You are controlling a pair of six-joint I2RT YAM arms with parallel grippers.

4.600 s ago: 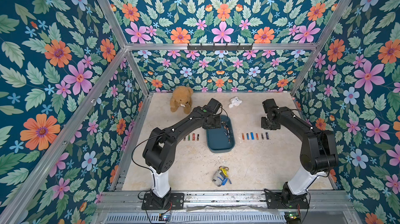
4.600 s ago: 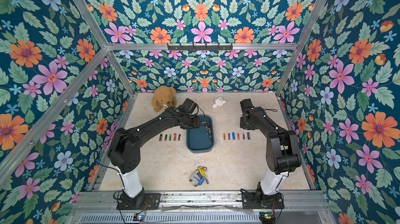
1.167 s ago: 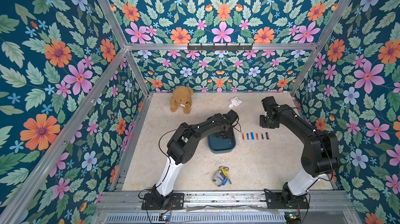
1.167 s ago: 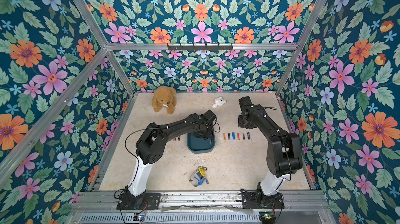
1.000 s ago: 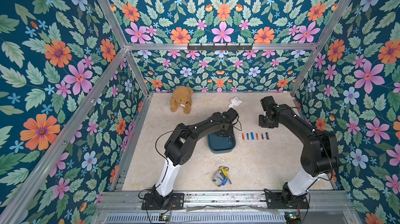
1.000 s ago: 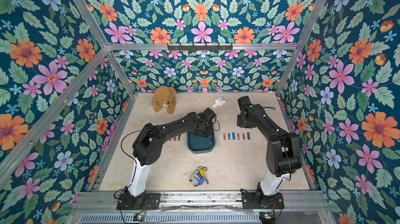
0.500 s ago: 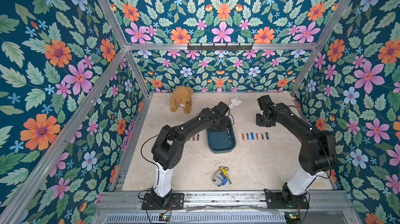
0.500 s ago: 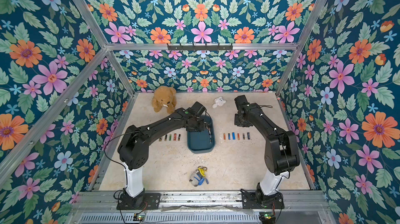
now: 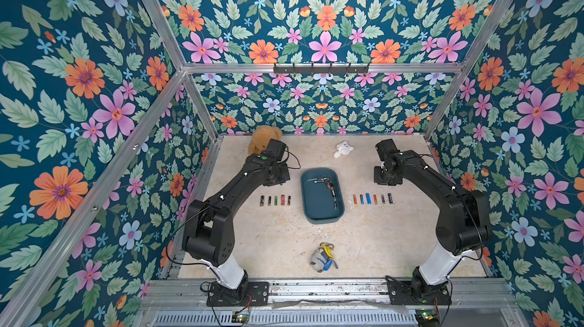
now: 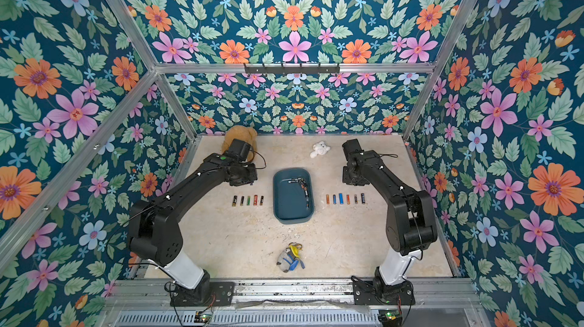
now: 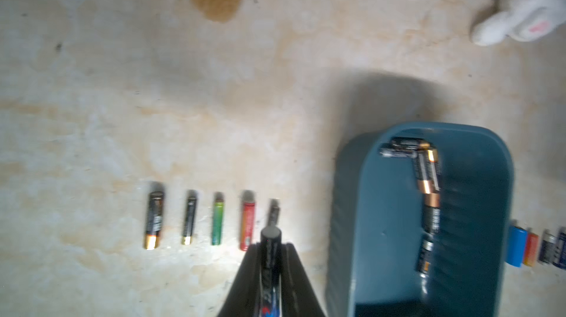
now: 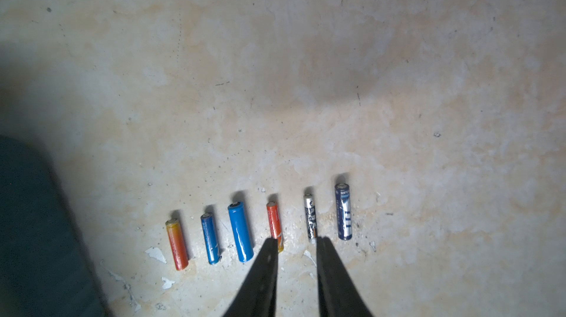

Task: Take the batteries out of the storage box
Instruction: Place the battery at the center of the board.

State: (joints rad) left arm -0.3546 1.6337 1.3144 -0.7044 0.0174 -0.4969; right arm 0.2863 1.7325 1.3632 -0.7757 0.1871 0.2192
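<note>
The storage box (image 9: pixel 319 213), smooth teal plastic with rounded corners, is lying in the middle of the bench (image 9: pixel 363 240), its long axis running 12 to 6 o'clock in both top views. Black, copper-banded batteries (image 9: pixel 331 187) are lying inside along its 3 o'clock wall, end to end, two sitting crosswise at the 12 o'clock end. Five cells (image 9: pixel 275 200) at its 9 o'clock and six cells (image 9: pixel 368 198) at its 3 o'clock are all pointing 12 to 6. The left jaws are clamping a black cell (image 11: pixel 270 240) lengthwise, flat end outward, its print too blurred to read. The right jaws are standing slightly parted, gripping nothing.
</note>
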